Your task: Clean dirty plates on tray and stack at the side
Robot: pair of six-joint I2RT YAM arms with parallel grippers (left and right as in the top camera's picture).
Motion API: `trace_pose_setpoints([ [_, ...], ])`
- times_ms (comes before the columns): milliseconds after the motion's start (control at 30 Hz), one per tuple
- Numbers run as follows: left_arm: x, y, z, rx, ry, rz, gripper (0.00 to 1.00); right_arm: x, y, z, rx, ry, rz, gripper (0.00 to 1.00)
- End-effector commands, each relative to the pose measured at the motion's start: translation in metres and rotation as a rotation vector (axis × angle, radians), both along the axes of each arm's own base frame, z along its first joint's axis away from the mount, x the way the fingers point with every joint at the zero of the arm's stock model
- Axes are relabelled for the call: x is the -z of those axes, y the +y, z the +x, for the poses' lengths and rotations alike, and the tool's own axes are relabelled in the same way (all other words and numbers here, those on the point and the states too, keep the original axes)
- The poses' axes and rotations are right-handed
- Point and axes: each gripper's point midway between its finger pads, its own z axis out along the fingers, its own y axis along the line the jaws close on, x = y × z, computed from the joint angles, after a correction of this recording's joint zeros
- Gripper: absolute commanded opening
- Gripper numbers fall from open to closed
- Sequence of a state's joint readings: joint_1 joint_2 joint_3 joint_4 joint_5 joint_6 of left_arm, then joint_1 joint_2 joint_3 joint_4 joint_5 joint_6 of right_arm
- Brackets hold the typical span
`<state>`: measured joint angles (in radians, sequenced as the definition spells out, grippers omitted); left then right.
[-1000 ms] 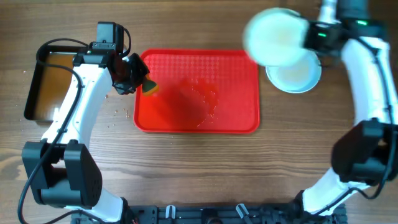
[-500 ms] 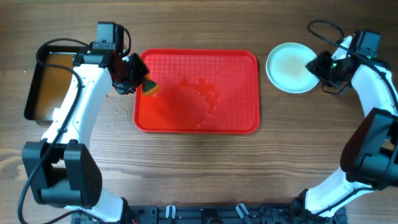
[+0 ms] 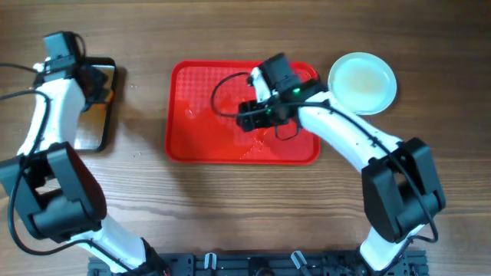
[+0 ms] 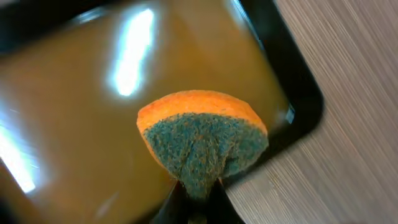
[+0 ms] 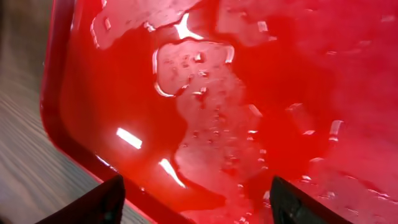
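Note:
The red tray lies mid-table, wet with puddles and bare of plates. The pale plates sit stacked on the table to the tray's right; how many are in the stack cannot be told from above. My right gripper hovers over the tray's middle, open, with nothing between its fingertips. My left gripper is shut on an orange sponge with a green scouring face, held above the black pan of brownish water.
The black pan stands at the far left, partly covered by my left arm. Small crumbs dot the wood between pan and tray. The tray's near rim borders bare wooden table.
My left arm carried the sponge from the tray's left edge over to the pan. My right gripper left the plate on the stack, opened, and moved over the tray.

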<state>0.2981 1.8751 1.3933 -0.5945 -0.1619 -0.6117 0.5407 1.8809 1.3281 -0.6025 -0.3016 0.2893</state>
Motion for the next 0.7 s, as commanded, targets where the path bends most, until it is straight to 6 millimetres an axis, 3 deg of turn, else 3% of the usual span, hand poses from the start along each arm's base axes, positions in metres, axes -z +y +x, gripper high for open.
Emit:
trace_pose_setpoints([
  [0, 0.002, 0.031, -0.009, -0.062, 0.008, 0.015, 0.07, 0.000, 0.007, 0.002, -0.001, -0.057, -0.034, 0.78],
  [133, 0.018, 0.050, -0.015, -0.106, 0.030, 0.007, 0.12, 0.001, 0.007, 0.001, -0.001, -0.054, -0.036, 0.79],
  [233, 0.043, 0.059, -0.024, -0.130, 0.082, -0.016, 0.33, 0.001, 0.006, -0.001, -0.010, -0.048, -0.039, 0.81],
  [333, 0.041, 0.061, -0.022, -0.090, 0.085, 0.005, 0.40, 0.002, 0.004, -0.004, -0.012, -0.035, -0.048, 0.81],
  [400, 0.033, 0.061, -0.022, -0.090, 0.073, 0.009, 0.35, -0.005, 0.001, -0.008, -0.013, -0.030, -0.053, 0.81],
  [433, 0.022, 0.059, -0.024, -0.089, 0.061, 0.011, 0.33, -0.015, 0.000, -0.010, -0.019, -0.044, -0.047, 0.82],
  [533, -0.029, 0.037, -0.021, -0.028, -0.061, -0.056, 0.27, -0.073, -0.002, -0.012, -0.051, -0.177, 0.009, 0.83],
  [600, -0.092, -0.007, -0.016, 0.112, -0.245, -0.200, 0.37, -0.133, -0.016, -0.018, -0.018, -0.318, 0.046, 0.83],
  [667, -0.137, -0.043, -0.022, 0.229, -0.367, -0.303, 0.47, -0.170, -0.039, -0.031, 0.030, -0.401, 0.027, 0.83],
])
